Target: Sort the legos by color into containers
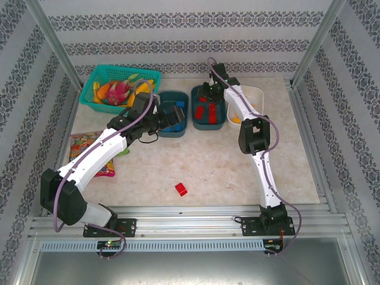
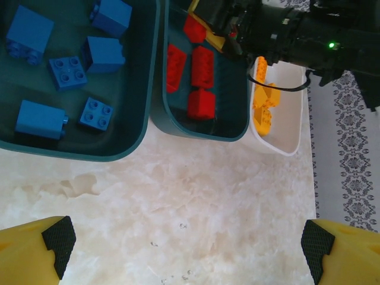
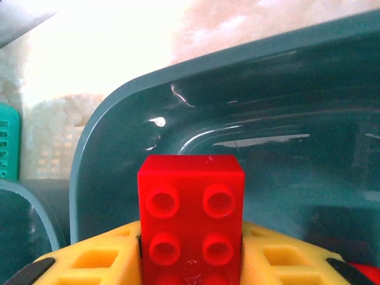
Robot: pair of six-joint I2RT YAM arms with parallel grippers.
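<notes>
Left fingers [image 2: 56,237] are standing spread wide with nothing between them, hovering over bare counter [image 1: 237,172] just in front of the left teal tub [image 2: 77,151], which is holding 6 blue legos [image 2: 38,119]. Right fingers [image 3: 279,261] are sitting close against both sides of 1 upright red lego [image 3: 191,219] inside the middle teal tub [image 3: 267,89]; cannot tell whether they are gripping it. Other red legos [image 2: 202,65] are lying in that tub. The white tub [image 2: 285,127] beside it is holding orange legos [image 2: 264,107]. All 3 tubs are lining up near the counter's far edge. 1 loose red lego [image 1: 181,189] is lying near the front edge. A mesh basket [image 1: 101,71] of toy fruit [image 1: 119,92] is occupying the far-left corner, and a candy bag [image 1: 89,145] is lying by the left edge.
</notes>
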